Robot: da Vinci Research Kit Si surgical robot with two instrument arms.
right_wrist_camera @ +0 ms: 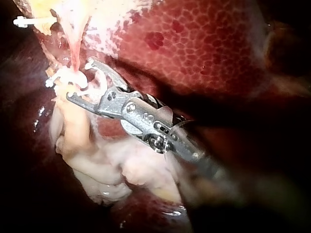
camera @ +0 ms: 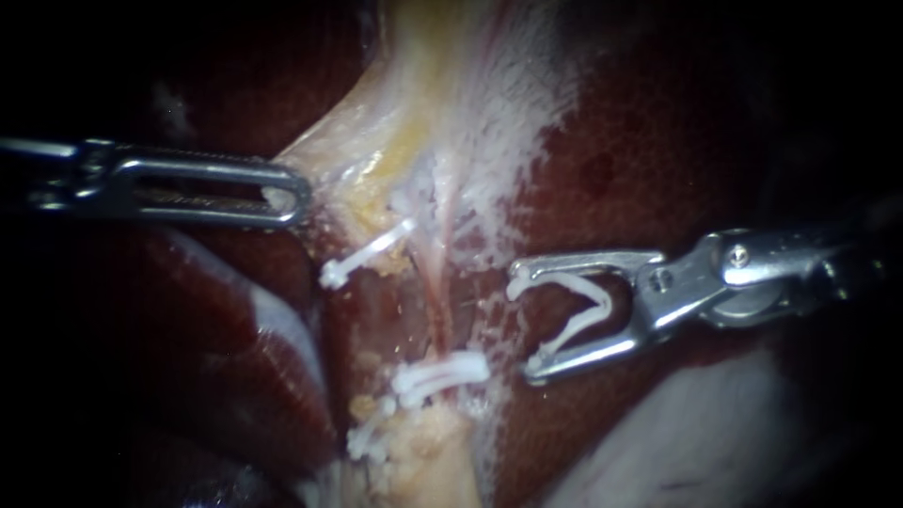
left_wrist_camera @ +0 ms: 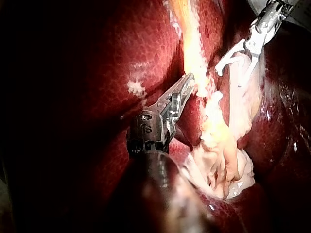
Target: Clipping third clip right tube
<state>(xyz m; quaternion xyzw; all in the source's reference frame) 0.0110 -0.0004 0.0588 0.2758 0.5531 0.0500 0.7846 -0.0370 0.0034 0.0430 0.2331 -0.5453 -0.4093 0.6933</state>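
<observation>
Right instrument's hand (camera: 524, 325) comes in closest, a bright steel tip with a riveted hinge. Its two curved jaws stand wide apart yet are clamped on a white clip (camera: 593, 306) seated between them. That clip is smooth plastic, bent into an open V, one leg along each jaw. The mouth faces a thin pink tube (camera: 438, 292) and sits just beside it, not around it.

Lower down that tube, a closed white clip (camera: 442, 372) lies across it where it enters lumpy, cream-coloured fat (camera: 423, 461). Another closed clip (camera: 369, 440) sits at the fat's left edge. Higher and to the left, a slanted clip (camera: 369, 254) with a knobbed end rests on the tissue; I cannot tell what it grips.

Further back, the left instrument's hand (camera: 292, 196) is long, flat and slotted, like a narrow steel loop. Its jaws lie together, clamped on the edge of the pale yellow tissue (camera: 376, 132), which pulls into a taut, glistening sheet with fine white fibres.

Behind everything lies the liver (camera: 658, 141), dark red, wet and finely mottled.
</observation>
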